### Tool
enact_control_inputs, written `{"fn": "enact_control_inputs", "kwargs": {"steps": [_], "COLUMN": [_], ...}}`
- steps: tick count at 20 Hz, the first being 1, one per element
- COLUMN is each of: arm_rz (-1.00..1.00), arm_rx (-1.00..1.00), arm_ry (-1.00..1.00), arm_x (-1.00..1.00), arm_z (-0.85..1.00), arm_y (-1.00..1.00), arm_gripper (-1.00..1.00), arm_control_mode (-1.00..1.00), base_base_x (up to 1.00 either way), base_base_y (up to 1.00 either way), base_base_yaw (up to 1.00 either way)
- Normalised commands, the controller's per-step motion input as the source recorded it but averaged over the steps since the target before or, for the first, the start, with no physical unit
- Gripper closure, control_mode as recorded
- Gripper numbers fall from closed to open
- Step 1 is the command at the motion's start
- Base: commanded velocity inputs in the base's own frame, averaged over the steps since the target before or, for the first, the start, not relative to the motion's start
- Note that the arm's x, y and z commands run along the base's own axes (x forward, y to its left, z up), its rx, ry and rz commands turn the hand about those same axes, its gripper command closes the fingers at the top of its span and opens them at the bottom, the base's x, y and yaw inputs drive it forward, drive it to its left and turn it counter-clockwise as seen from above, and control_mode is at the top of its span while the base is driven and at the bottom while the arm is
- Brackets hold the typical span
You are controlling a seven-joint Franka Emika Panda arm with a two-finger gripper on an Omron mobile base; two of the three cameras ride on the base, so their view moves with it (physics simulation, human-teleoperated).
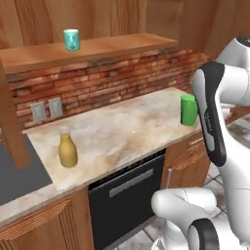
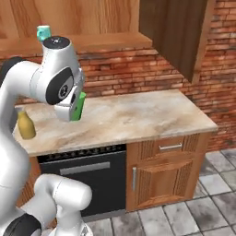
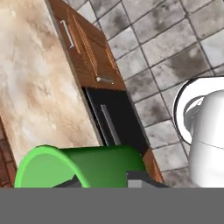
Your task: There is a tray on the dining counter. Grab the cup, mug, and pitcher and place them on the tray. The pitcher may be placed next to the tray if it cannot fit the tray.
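The gripper [image 3: 100, 183] was clenched on the cup [image 3: 83, 166], holding it above the front edge of the marble kitchen counter [image 1: 122, 132]; the pitcher [image 1: 68, 150] stood near that counter's left front corner; the mug [image 1: 72, 39] sat on the wooden shelf [image 1: 97, 49] above the brick wall.

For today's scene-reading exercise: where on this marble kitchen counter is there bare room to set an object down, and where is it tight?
The widest bare patch of the counter lies between the pitcher and the cup. In the right base view, the stretch from the cup to the counter's far end is bare too. It is tight around the cup, where the arm crowds in.
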Motion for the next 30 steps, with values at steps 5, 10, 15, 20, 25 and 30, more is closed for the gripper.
{"fn": "enact_control_inputs", "kwargs": {"steps": [5, 10, 15, 20, 25, 30], "arm_rz": [0.0, 0.0, 0.0, 0.0, 0.0, 0.0], "arm_rx": [0.0, 0.0, 0.0, 0.0, 0.0, 0.0], "arm_ry": [0.0, 0.0, 0.0, 0.0, 0.0, 0.0], "arm_x": [0.0, 0.0, 0.0, 0.0, 0.0, 0.0], "arm_z": [0.0, 0.0, 0.0, 0.0, 0.0, 0.0], "arm_y": [0.0, 0.0, 0.0, 0.0, 0.0, 0.0], "arm_gripper": [1.0, 1.0, 1.0, 1.0, 1.0, 1.0], "arm_control_mode": [1.0, 1.0, 1.0, 1.0, 1.0, 1.0], "base_base_x": [-0.2, -0.1, -0.05, -0.01, 0.0, 0.0], "base_base_y": [-0.08, -0.05, -0.01, 0.0, 0.0, 0.0], "base_base_yaw": [-0.84, -0.88, -0.91, -0.94, -0.96, -0.92]}}
